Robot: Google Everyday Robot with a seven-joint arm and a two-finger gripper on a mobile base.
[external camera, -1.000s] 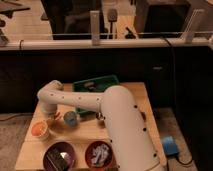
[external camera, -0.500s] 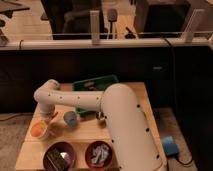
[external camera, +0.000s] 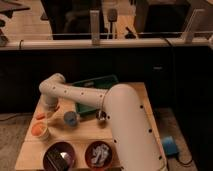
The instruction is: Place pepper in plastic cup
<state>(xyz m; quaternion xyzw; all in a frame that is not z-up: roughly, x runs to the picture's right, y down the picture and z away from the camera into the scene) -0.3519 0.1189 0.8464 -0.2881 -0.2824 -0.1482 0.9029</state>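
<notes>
The pepper (external camera: 40,116) is seen at the hand (external camera: 53,107), whose grip cannot be told. It is judged light, smooth and fairly stiff, best pinched gently across its middle.

Single camera view, taken from above and behind the arm (external camera: 125,120), facing forward and down across the wooden worktop (external camera: 85,134) toward a glazed partition (external camera: 150,20) and the room beyond. Set close enough for the arm's thick near link to fill the lower right, yet wide enough to take in most of the worktop. Shows the pincer (external camera: 51,106) at the arm's far end, over the worktop's left part, left of centre.
</notes>
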